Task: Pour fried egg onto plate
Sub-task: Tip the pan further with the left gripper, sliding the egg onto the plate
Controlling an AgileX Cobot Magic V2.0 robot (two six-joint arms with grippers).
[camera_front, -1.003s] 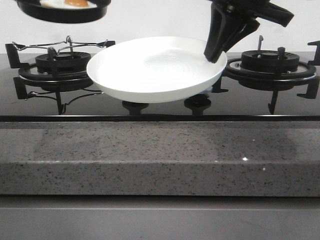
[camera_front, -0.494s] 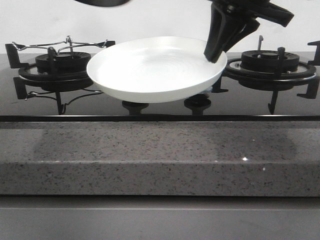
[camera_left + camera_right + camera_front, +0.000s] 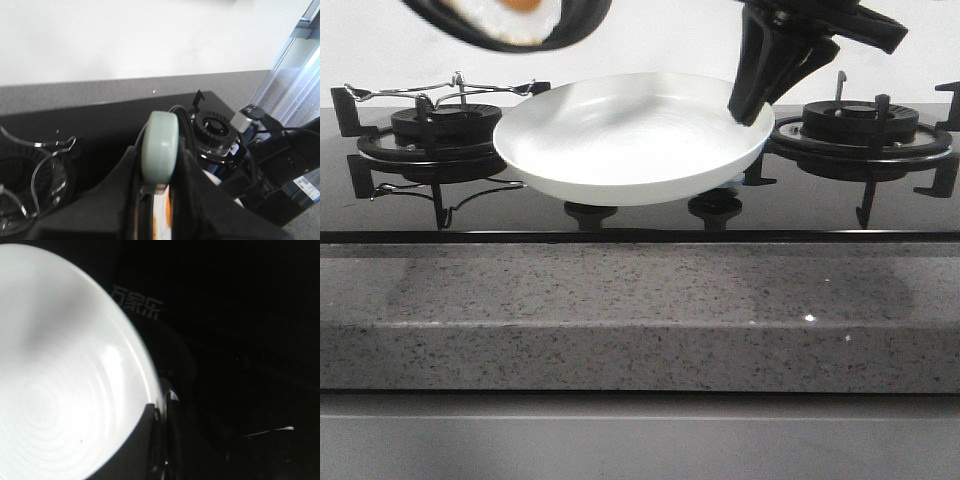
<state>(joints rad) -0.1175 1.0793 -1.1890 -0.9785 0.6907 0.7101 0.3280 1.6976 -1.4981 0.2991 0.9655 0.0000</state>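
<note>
Fried egg (image 3: 516,14): one, white with an orange yolk, lying in the frying pan (image 3: 575,22) at the top edge of the front view, above and left of the plate; its upper part is cut off by the frame.

Frying pan: one, black, tilted and blurred, held in the air; only its lower rim shows.

Plate (image 3: 630,140): one, glossy white, empty, held above the hob (image 3: 640,205) between the two burners, clear of the glass.

Right gripper (image 3: 752,100): one, black, its jaws pinched narrow on the plate's right rim, one finger above and one below, as the right wrist view confirms.

Left gripper (image 3: 159,187): one, out of the front view; in the left wrist view its dark fingers close around a pale green handle (image 3: 160,147). A sliver of white and orange shows below the handle.

Burners: two, left burner (image 3: 445,125) and right burner (image 3: 860,122), each with a black pan support. A wire rack (image 3: 440,90) sits on the left one.

Knobs (image 3: 715,205): two, partly hidden under the plate.

Counter (image 3: 640,310): one grey speckled slab in front.

The right wrist view is mostly dark beyond the plate.
</note>
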